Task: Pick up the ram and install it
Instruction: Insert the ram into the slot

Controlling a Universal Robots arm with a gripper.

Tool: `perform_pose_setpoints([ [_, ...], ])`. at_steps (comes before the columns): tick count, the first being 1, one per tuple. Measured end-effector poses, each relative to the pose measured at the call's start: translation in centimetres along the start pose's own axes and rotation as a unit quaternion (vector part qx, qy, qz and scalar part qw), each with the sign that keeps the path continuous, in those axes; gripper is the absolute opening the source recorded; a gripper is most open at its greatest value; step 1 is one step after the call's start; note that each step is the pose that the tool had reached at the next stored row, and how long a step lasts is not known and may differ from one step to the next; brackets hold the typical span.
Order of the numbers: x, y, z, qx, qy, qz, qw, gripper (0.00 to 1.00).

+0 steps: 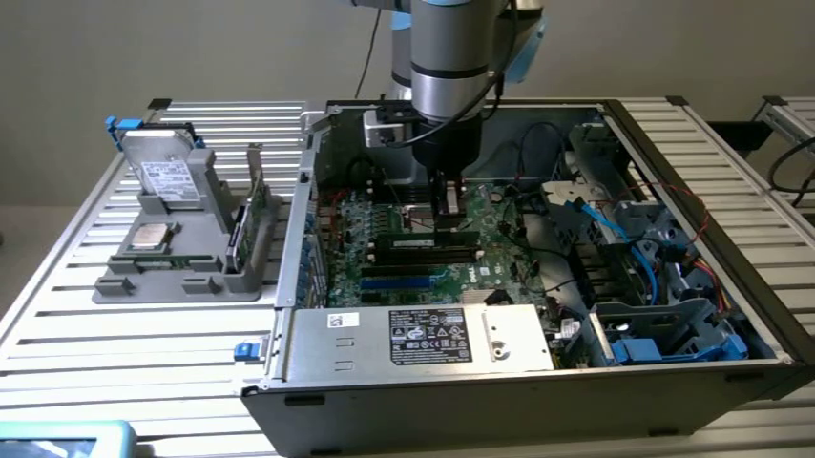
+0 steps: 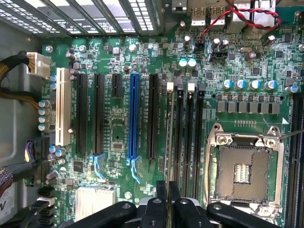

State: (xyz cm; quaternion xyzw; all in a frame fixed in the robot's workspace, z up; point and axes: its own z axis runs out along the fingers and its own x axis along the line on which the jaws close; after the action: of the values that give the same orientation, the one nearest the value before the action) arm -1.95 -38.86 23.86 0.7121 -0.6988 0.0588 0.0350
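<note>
Grips the ram edge-on between nearly closed fingers, deep inside the open computer case. Holds it along the memory slot farthest from the empty processor socket, on the green motherboard.

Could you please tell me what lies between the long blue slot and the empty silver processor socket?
The wrist view shows a long black expansion slot and a row of narrow black memory slots there.

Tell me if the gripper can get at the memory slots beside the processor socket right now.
Probably yes: the gripper hangs right over the memory slots, and no cable or card crosses between them.
</note>
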Motion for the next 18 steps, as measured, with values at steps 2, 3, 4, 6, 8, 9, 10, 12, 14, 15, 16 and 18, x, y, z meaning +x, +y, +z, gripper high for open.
perform_pose_setpoints([
  [2,-0.16,0.02,0.05,0.0018,0.0003,-0.001,1.0000,0.13],
  [3,-0.19,0.06,0.08,0.0028,0.0004,-0.001,1.0000,0.13],
  [4,-0.19,0.11,0.09,0.0036,0.0005,-0.002,1.0000,0.13],
  [6,-0.19,0.21,0.12,0.0038,0.0007,-0.002,1.0000,0.13],
  [8,-0.21,0.22,0.18,0.0039,0.0007,-0.002,1.0000,0.13],
  [9,-0.22,0.23,0.24,0.0039,0.0009,-0.002,1.0000,0.13],
  [10,-0.22,0.23,0.30,0.0039,0.0010,-0.002,1.0000,0.13],
  [12,-0.22,0.24,0.37,0.0039,0.0011,-0.002,1.0000,0.13],
  [14,-0.23,0.25,0.43,0.0039,0.0011,-0.002,1.0000,0.13],
  [15,-0.23,0.25,0.46,0.0039,0.0011,-0.002,1.0000,0.13],
  [16,-0.24,0.24,0.50,0.0039,0.0010,-0.002,1.0000,0.13],
  [18,-0.25,0.25,0.64,0.0039,0.0011,-0.002,1.0000,0.13],
])
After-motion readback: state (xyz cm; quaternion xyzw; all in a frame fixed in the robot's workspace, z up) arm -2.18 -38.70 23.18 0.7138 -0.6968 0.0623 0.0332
